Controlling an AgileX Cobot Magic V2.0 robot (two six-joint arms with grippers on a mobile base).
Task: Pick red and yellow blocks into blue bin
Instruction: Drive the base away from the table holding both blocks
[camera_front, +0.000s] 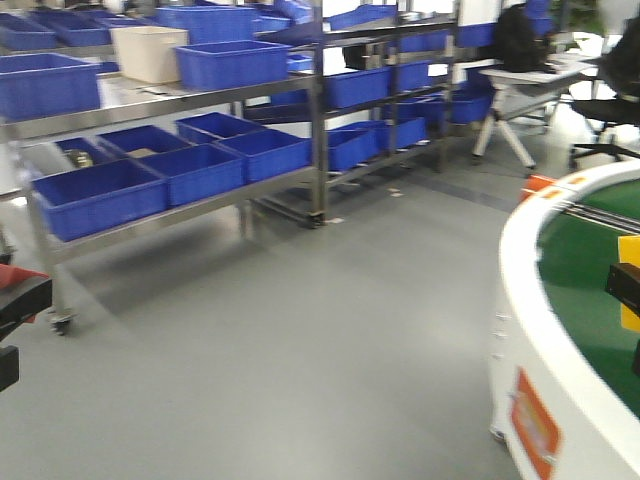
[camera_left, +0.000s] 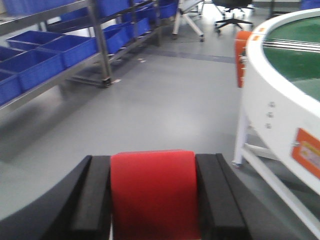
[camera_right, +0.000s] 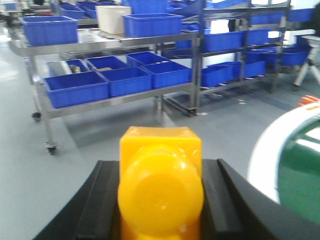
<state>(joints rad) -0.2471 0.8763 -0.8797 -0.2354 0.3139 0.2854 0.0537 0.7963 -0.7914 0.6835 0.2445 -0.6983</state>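
Both arms are loaded! The left gripper (camera_left: 152, 210) is pinching the red block (camera_left: 152, 185), black fingers (camera_left: 95, 195) pressed flat on either side of it. Over on the other arm, the right gripper (camera_right: 160, 210) is clamped on the yellow block (camera_right: 160, 170), studded face towards the camera. Neither block is anywhere near a bin yet. The closest blue bin (camera_front: 100, 200) sits on the lower shelf of the steel rack (camera_front: 320, 150), far and to the left across open grey floor (camera_front: 300, 350), while the round table (camera_front: 525, 300) curves away on the right. So the drop lies ahead and leftward, and the left arm looks the nearer of the two.
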